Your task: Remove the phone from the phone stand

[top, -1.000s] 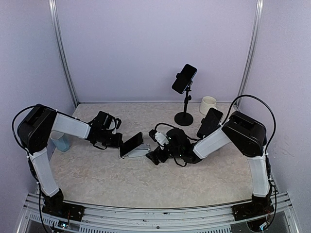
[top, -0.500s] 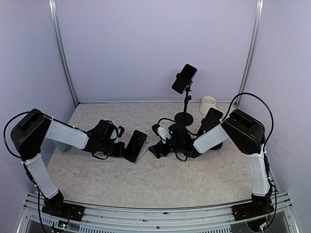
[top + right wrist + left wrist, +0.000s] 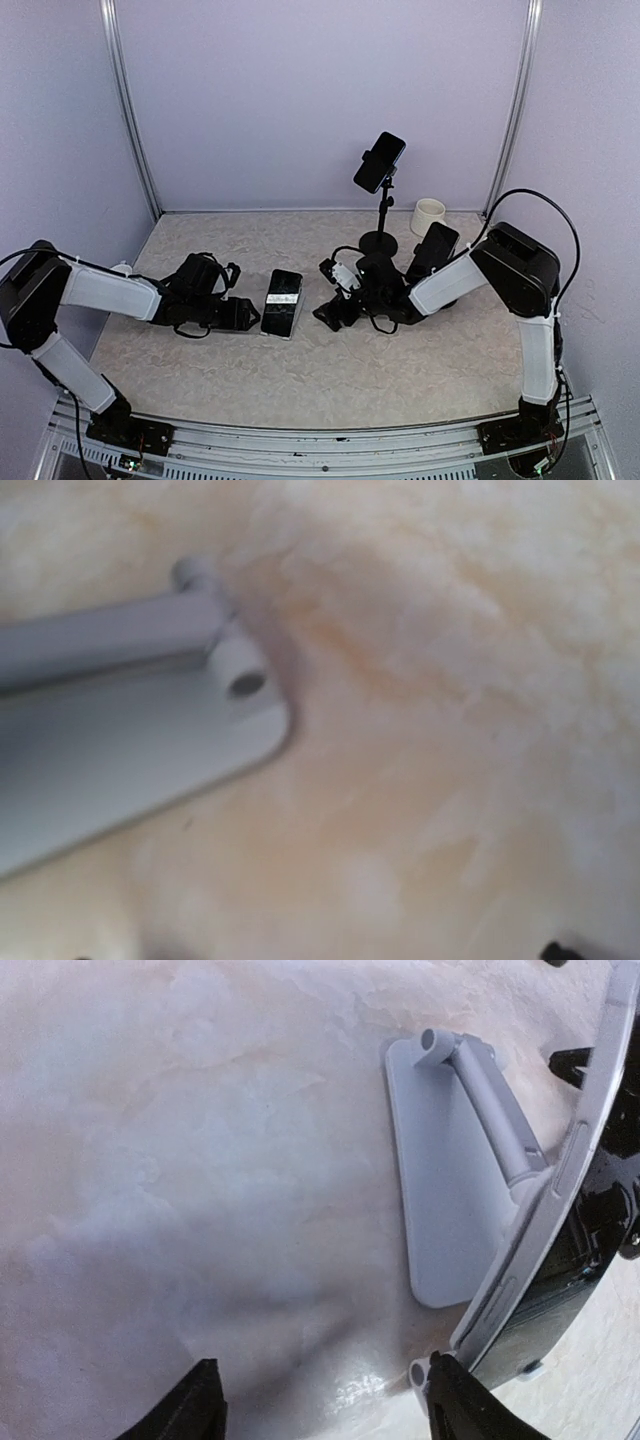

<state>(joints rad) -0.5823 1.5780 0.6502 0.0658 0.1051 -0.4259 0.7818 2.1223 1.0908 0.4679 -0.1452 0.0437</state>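
Observation:
The black phone [image 3: 282, 300] is propped up at a tilt on the small grey phone stand [image 3: 445, 1180], left of the table's middle. In the left wrist view its silver edge [image 3: 565, 1175] leans over the stand's hinged arm [image 3: 492, 1100]. My left gripper [image 3: 243, 316] sits low just left of the phone; its jaws [image 3: 325, 1410] stand open on bare table, and the right fingertip [image 3: 455, 1405] is close to the phone's lower corner. My right gripper [image 3: 325, 318] is open just right of the phone, looking at the stand's base [image 3: 120, 780], with nothing between its fingers.
A tall black pole stand [image 3: 379, 240] at the back holds a second phone [image 3: 380, 161]. A white cup [image 3: 428, 213] stands at the back right, and another dark phone [image 3: 433, 250] leans behind my right arm. Walls enclose the left, back and right.
My left gripper has moved toward the front, low over the table, and opened, letting go of the phone, which has turned but is still tilted up. The right gripper drew back slightly to the right.

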